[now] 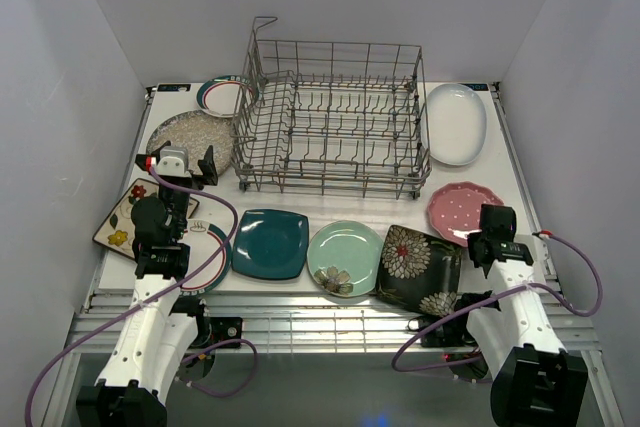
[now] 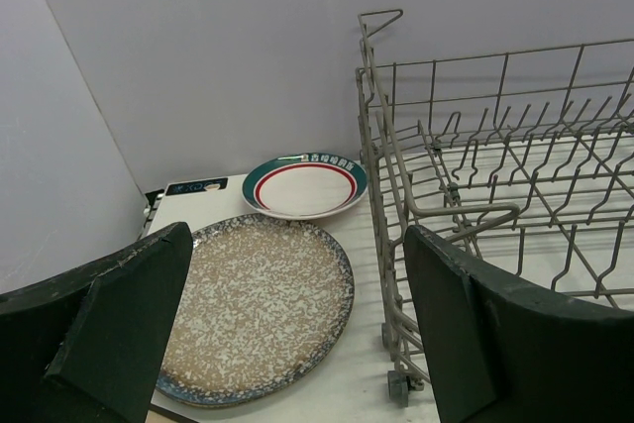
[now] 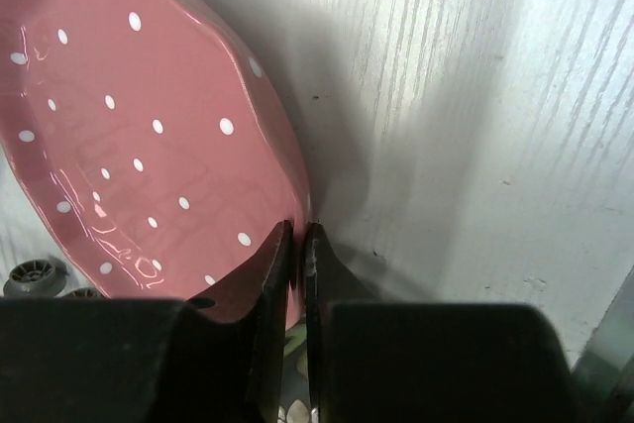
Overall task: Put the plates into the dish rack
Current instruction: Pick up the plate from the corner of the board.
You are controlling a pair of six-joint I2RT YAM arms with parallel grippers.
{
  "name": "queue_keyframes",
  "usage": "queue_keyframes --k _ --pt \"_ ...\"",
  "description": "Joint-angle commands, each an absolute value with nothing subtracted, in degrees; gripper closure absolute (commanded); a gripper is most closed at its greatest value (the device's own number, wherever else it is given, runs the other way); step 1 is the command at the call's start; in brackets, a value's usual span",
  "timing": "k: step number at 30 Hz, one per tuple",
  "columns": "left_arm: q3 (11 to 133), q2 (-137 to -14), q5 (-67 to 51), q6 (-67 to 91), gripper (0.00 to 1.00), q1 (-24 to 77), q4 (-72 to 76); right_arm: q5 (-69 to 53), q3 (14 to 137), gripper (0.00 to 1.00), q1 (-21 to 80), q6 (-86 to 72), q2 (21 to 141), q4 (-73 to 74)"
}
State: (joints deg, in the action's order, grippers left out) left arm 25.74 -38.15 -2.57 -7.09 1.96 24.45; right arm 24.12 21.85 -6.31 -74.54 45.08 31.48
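The left gripper (image 2: 297,245) was held spread above the speckled plate (image 2: 253,314), the right gripper (image 3: 299,230) pinched closed beside the pink plate (image 3: 129,126).

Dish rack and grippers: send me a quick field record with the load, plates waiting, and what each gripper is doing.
rack: dish rack holds nothing
unloaded count: nine
left of rack: speckled plate, rimmed plate
left gripper: open, by the speckled plate's near edge, close to the rack corner
right gripper: shut, tips at the pink plate rim; grip on it unclear
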Motion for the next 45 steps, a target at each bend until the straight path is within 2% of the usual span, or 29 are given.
queue_keyframes --k 1,15,28,37,45 --pt "26.19 -37.88 -2.46 -7.38 0.02 1.85 24.79 29.35 27.50 0.92 -6.06 -72.79 44.99 27.60" --pt "26.10 -38.06 -2.46 -7.29 0.02 1.85 24.79 36.21 34.63 0.92 -6.06 -68.39 48.96 27.42" --pt "26.28 -38.41 -2.46 -7.30 0.02 1.85 24.79 38.76 37.61 0.92 -5.98 -58.72 42.02 24.08" --pt "26.45 -38.41 -2.46 -7.38 0.02 1.85 24.79 40.34 42.79 0.92 -5.98 -54.85 41.40 25.13" --pt "28.12 -42.44 3.85 -5.89 0.02 1.85 24.70 38.85 47.98 0.92 -5.98 -52.12 41.57 25.31"
